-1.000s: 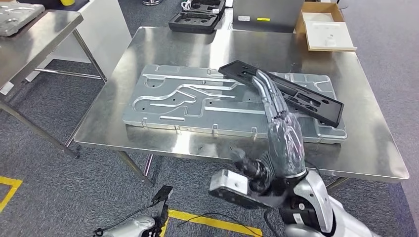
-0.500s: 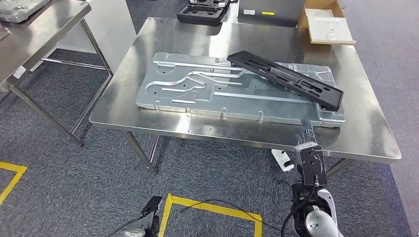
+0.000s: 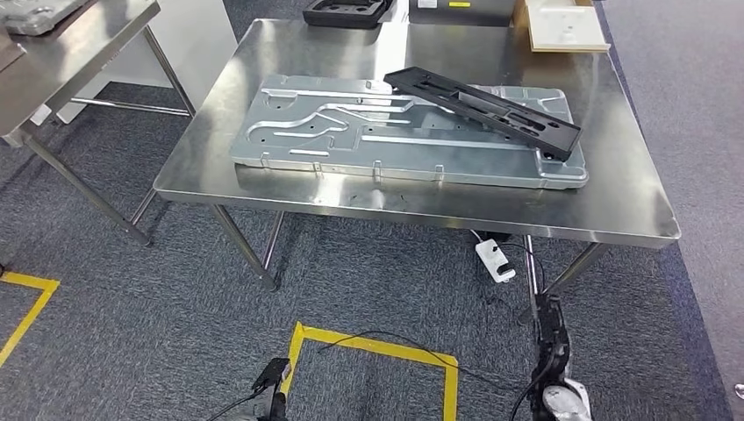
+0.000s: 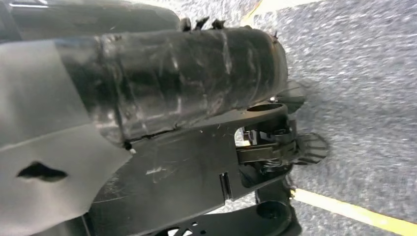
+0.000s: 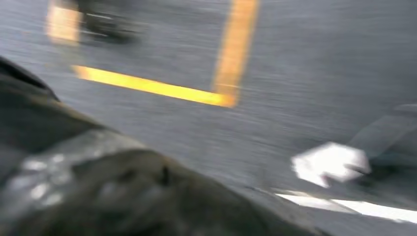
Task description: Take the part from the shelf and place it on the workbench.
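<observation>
Part (image 3: 484, 112), long, black and slotted, lies on the bench (image 3: 614, 197), resting aslant across the far right portion of the grey plate (image 3: 395, 145), its right end reaching toward the bench's right edge. You can see the plate taking up most of the bench top, lengthwise between the left and right edges. Beyond the far edge sit a black tray (image 3: 344, 12) and a cardboard box (image 3: 561, 26). Under the bench a white power strip (image 3: 494, 260) lies on the carpet near a bench leg. Your left robot hand (image 4: 162, 88) hangs over the carpet, and you cannot tell how its fingers stand. Your right robot hand (image 5: 113, 196) is a blur over the floor; its state cannot be told either.
</observation>
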Controlling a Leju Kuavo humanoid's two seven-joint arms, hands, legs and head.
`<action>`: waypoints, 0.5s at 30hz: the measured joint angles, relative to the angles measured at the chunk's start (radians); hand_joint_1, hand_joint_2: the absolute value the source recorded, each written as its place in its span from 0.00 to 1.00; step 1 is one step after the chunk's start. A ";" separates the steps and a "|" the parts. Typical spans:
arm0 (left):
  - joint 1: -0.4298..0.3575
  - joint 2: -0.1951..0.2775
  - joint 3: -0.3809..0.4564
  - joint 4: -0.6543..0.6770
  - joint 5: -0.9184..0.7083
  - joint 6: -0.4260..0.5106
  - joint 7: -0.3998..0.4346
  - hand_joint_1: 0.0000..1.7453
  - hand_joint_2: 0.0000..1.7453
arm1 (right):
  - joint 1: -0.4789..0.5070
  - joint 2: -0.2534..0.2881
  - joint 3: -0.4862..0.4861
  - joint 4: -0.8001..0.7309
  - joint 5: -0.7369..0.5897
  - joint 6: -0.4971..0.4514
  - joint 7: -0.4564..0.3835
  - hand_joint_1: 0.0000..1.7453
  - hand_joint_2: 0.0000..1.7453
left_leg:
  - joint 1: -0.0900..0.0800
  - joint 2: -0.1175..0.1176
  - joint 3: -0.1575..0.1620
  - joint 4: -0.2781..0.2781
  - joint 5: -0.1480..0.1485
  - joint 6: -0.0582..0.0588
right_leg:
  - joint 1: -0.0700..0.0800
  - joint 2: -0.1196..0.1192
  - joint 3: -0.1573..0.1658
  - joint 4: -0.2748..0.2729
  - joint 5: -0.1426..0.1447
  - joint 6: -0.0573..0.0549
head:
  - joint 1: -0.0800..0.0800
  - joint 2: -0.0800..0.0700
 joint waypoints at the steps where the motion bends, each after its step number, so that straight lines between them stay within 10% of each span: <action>1: 0.001 0.002 0.002 0.000 0.000 -0.004 0.000 0.00 0.00 | 0.012 0.013 0.001 0.041 0.014 0.017 0.039 0.00 0.00 | -0.005 -0.001 0.048 -0.050 0.025 0.007 | 0.001 0.000 -0.010 0.000 0.008 0.000 | 0.000 0.000; 5: -0.004 0.012 0.011 0.000 -0.003 -0.013 0.012 0.00 0.00 | 0.057 0.065 0.018 0.180 0.055 0.096 0.257 0.00 0.00 | -0.026 -0.003 0.218 -0.300 0.009 0.032 | -0.002 -0.002 -0.028 -0.007 0.039 0.012 | 0.000 0.000; 8: -0.006 0.012 0.014 0.000 -0.016 -0.018 0.031 0.00 0.00 | 0.079 0.089 0.035 0.251 0.082 0.162 0.361 0.00 0.00 | -0.024 0.001 0.220 -0.336 0.038 0.042 | -0.006 0.000 -0.035 -0.015 0.048 0.026 | 0.000 0.000; 12: -0.020 0.009 0.014 0.000 -0.038 -0.028 0.056 0.00 0.00 | 0.081 0.105 0.071 0.305 0.149 0.212 0.391 0.00 0.00 | -0.017 0.012 0.188 -0.344 0.078 0.063 | -0.012 0.001 -0.094 0.174 -0.105 0.044 | 0.004 0.000; 15: -0.026 0.003 0.014 0.000 -0.054 -0.041 0.071 0.00 0.00 | 0.080 0.109 0.099 0.333 0.187 0.207 0.403 0.00 0.00 | -0.012 0.008 0.148 -0.318 0.086 0.058 | -0.022 0.001 -0.076 0.243 -0.106 0.061 | 0.004 0.000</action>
